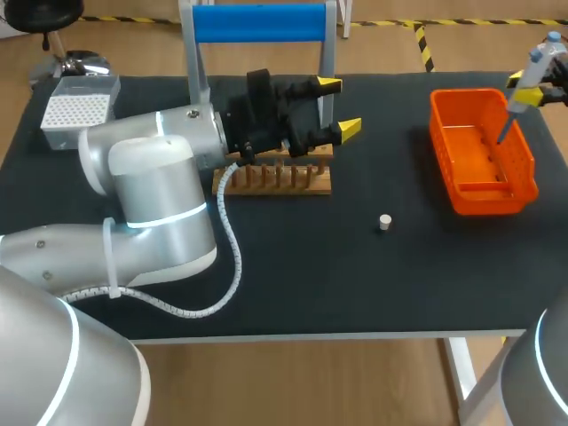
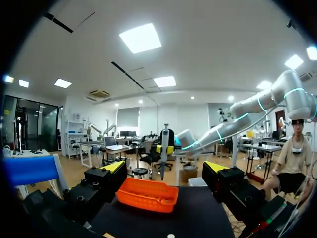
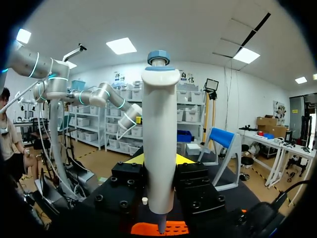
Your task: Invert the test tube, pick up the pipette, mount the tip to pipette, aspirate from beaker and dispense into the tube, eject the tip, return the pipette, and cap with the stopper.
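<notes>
On the black table (image 1: 355,284), the right pincer (image 3: 159,159) grips the upright pipette (image 3: 160,124), nozzle poised over the orange basket (image 1: 493,197) beneath its fingers, so tip ejection appears in hand and returning the pipette next; the left pincer (image 1: 338,106) gapes wide above the wooden rack (image 1: 275,182).

Gripping a white pipette (image 3: 159,144) upright between the jaws, blue cap uppermost, nozzle pointing down over an orange basket (image 3: 174,229). Beyond, a small pale stopper (image 3: 144,201) on the black counter (image 3: 230,194).

The basket (image 1: 493,200) is orange, the table (image 1: 355,266) black, the pipette (image 3: 159,148) white with a blue cap.
</notes>
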You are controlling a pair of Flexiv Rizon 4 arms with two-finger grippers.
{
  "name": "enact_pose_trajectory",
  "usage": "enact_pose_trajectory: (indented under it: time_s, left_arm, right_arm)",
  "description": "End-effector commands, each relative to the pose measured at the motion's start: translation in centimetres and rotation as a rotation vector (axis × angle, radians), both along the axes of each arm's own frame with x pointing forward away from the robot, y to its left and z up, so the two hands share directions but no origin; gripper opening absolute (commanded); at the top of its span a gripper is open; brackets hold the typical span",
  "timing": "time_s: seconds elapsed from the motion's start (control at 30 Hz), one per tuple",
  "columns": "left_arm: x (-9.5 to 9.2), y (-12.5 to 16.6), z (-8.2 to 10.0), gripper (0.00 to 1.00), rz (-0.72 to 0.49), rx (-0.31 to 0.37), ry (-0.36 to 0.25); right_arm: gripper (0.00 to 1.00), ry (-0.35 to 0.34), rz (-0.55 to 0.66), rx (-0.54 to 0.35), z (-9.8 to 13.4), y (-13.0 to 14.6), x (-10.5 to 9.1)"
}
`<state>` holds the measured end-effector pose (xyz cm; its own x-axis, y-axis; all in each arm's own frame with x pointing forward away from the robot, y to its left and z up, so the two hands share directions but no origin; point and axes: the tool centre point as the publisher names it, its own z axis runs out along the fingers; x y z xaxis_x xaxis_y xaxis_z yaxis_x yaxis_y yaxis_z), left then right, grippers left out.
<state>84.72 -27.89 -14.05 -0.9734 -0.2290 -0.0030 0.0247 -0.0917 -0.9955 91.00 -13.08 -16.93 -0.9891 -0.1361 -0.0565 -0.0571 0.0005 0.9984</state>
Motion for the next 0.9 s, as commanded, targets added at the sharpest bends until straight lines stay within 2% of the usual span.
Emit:
enact_pose_trajectory:
  time_s: [0.03,0.4,0.9]
  left_arm:
    - [-0.1,-0.1,-0.1,1.0,0.007,-0.014,-0.004]
    - [-0.1,-0.1,-0.1,1.0,0.007,-0.014,-0.004]
    - [-0.1,-0.1,-0.1,1.0,0.007,-0.014,-0.004]
  right_arm:
    - [0.0,0.006,-0.027,-0.02,0.8,3.3,-0.8]
    - [0.0,0.063,-0.002,-0.024,0.7,10.4,-2.7]
    - [0.0,0.088,0.103,-0.022,0.2,18.8,-5.5]
